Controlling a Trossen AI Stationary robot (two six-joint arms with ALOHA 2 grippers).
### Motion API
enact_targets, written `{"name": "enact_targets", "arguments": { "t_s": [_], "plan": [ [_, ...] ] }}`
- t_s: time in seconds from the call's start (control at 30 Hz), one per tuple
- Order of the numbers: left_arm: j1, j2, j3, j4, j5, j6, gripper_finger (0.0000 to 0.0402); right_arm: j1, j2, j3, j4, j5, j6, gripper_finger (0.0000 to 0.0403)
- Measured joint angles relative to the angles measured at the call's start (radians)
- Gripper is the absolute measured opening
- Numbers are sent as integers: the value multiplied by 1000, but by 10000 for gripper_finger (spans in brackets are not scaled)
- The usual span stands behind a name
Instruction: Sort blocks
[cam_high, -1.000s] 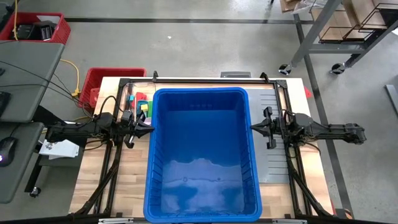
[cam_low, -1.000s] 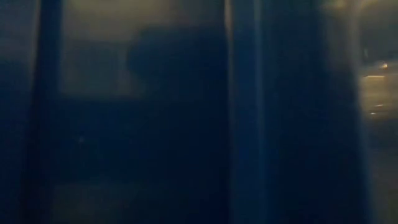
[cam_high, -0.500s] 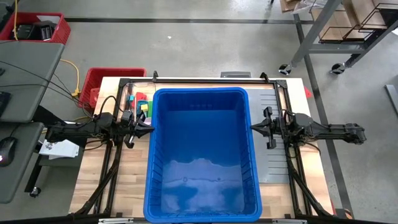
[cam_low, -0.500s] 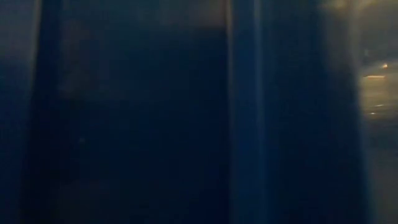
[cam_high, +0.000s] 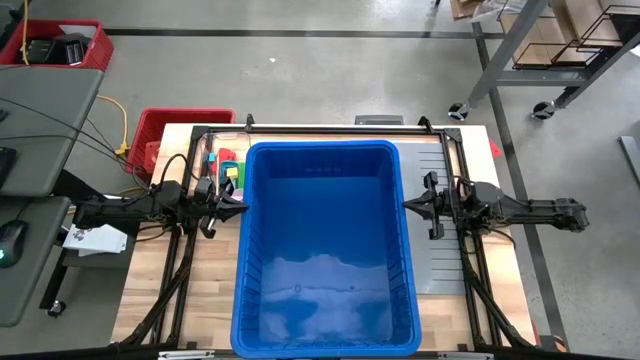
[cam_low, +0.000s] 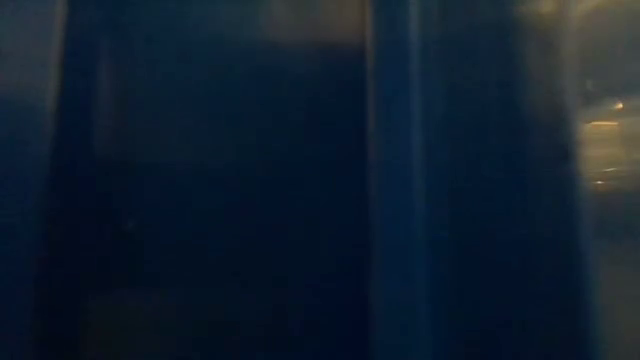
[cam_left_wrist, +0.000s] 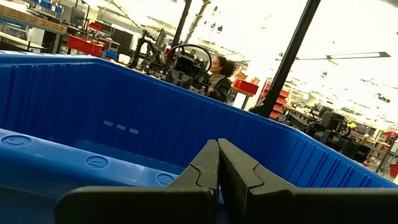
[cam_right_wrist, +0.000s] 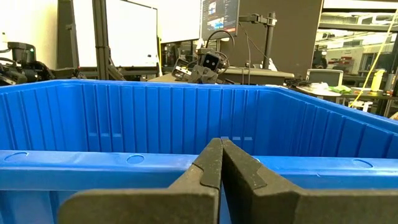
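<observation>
Left claw (cam_high: 240, 207), right claw (cam_high: 408, 205) closed, flanking blue bin (cam_high: 325, 330).

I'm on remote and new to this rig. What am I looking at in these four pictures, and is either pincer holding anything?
It is a two-armed robot at a wooden table. The overhead picture shows a large blue bin in the middle. The left pincer and right pincer wait just outside its long walls, both shut and empty. Each wrist picture looks past that arm's own closed fingers at the bin's rim, with the workshop behind. The table-level picture is dark blue and blurred; the bin probably blocks it. A few small coloured blocks lie by the bin's far left corner, near the left arm. A grey slatted panel lies under the right arm.
</observation>
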Motion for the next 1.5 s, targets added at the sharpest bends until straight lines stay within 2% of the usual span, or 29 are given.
{"name": "enact_targets", "arguments": {
  "t_s": [0.6, 0.67, 0.7, 0.73, 0.8, 0.87, 0.93, 0.97, 1.0, 1.03, 1.1, 1.13, 1.2, 1.27, 1.37, 1.5],
  "plan": [
    [0, 0, 0, 0, 0, 0, 1, 0, 0, 0, 0, 0, 0, 0],
    [0, 0, 0, 0, 0, 0, 1, 0, 3, 0, 36, 2, -9, 0],
    [0, 0, 0, 0, 0, 0, 1, -1, 8, -1, 108, 26, -33, 0],
    [0, 0, 0, 0, 0, 0, 1, -3, 13, -2, 224, 67, -43, 0],
    [0, 0, 0, 0, 0, 0, 1, -14, 34, 0, 606, 170, -28, 0],
    [0, 0, 0, 2, 0, 0, 1, -29, 63, 41, 977, 370, -5, 0],
    [0, 0, 0, 2, 0, 0, 1, -42, 74, 118, 1166, 652, 73, 0],
    [0, 0, 0, 2, 0, 0, 1, -46, 76, 172, 1160, 732, 90, 0],
    [0, 0, 0, 2, 0, 0, 1, -46, 77, 234, 1080, 732, 78, 0],
    [0, 0, 0, 2, 0, 0, 1, -45, 77, 306, 936, 665, 43, 0],
    [0, 0, 0, 2, 0, 0, 1, -45, 83, 485, 498, 515, -20, 0],
    [0, 0, 0, 2, 0, 0, 1, -44, 100, 584, 254, 474, -36, 0],
    [0, 0, 0, 3, 0, 0, 1, -44, 149, 780, -202, 445, -24, 0],
    [0, 0, 0, 4, 0, 0, 1, -44, 213, 947, -517, 464, 37, 0],
    [0, 0, 0, 4, 0, 0, 1, -45, 301, 1122, -785, 509, 79, 0],
    [0, 0, 0, 5, 0, 1, 1, -45, 378, 1238, -890, 512, 136, 0]
  ]
}}
